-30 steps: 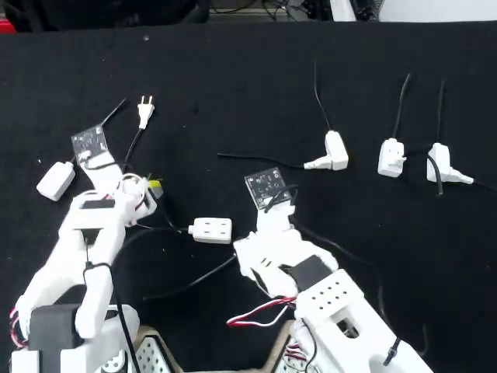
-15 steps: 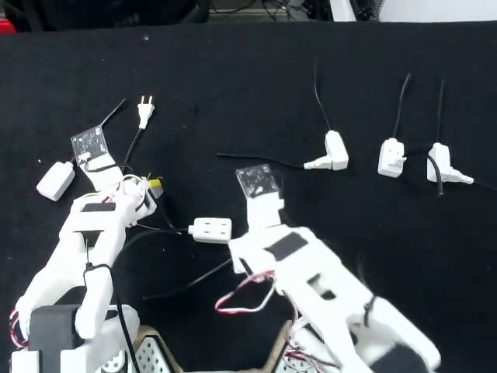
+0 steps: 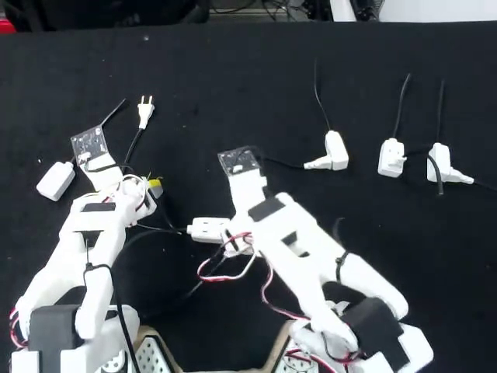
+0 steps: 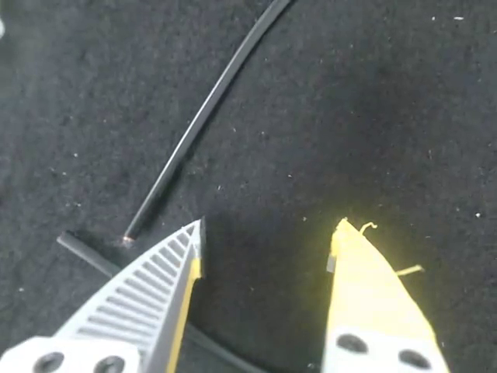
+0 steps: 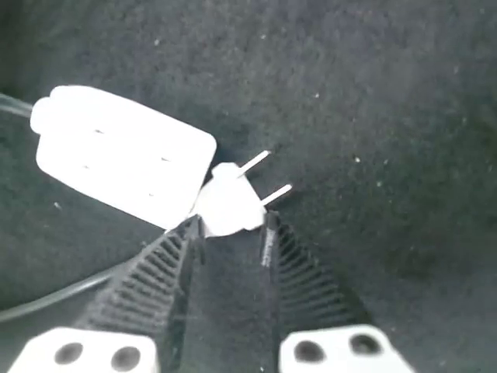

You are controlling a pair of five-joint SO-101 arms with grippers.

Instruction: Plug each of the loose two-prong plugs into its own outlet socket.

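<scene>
My right gripper (image 5: 230, 227) is closing at a small white two-prong plug (image 5: 230, 203), whose prongs point away from the fingers. A white outlet strip (image 5: 124, 159) lies right beside the plug, touching or nearly touching its body. From above, the right arm covers one end of this outlet strip (image 3: 203, 228). My left gripper (image 4: 268, 237) stands open just above the black cloth, with a thin black cable (image 4: 202, 116) ahead of it. In the high view the left gripper (image 3: 151, 186) sits left of the strip. Another loose plug (image 3: 144, 110) lies at the back left.
A white adapter block (image 3: 55, 179) lies at the far left. Three white outlet pieces with black cords sit at the back right (image 3: 330, 151), (image 3: 390, 158), (image 3: 443, 165). Black cables run between the arms on the black cloth (image 3: 233, 78).
The right arm has swung left and forward, so its wrist now hangs over the outlet strip's end. The left arm has not moved.
</scene>
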